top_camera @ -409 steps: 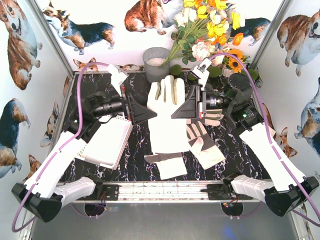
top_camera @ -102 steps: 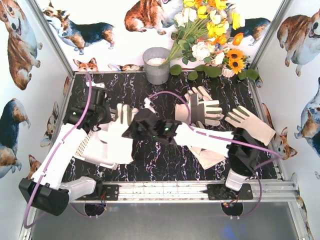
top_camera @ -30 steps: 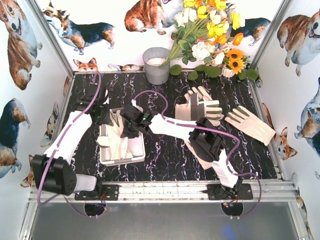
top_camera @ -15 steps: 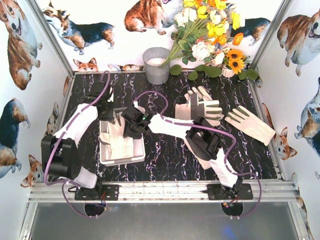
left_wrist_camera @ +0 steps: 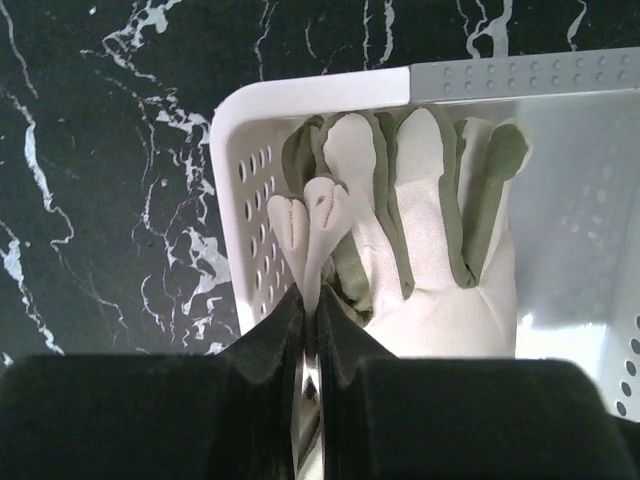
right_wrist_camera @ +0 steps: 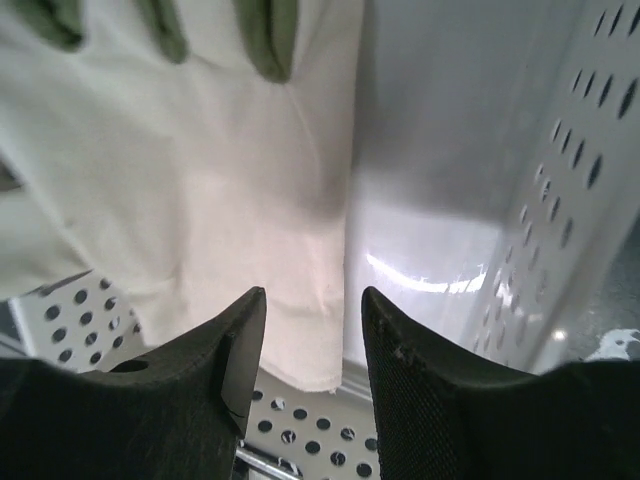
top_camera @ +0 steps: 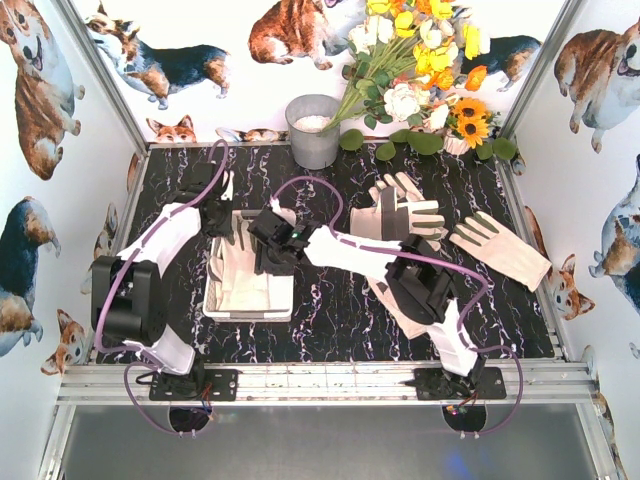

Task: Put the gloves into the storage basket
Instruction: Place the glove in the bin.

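Left hand (left_wrist_camera: 308,298) closed; right hand (right_wrist_camera: 312,302) ajar.

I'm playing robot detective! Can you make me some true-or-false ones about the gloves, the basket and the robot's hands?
1. A glove lies inside the white basket. True.
2. The right end effector is squeezing that glove. False: its jaws stand apart above the glove, with nothing between them.
3. The left end effector is pinching one finger of the glove. True.
4. Every glove is in the basket. False: other gloves lie on the table, to the right of the basket.
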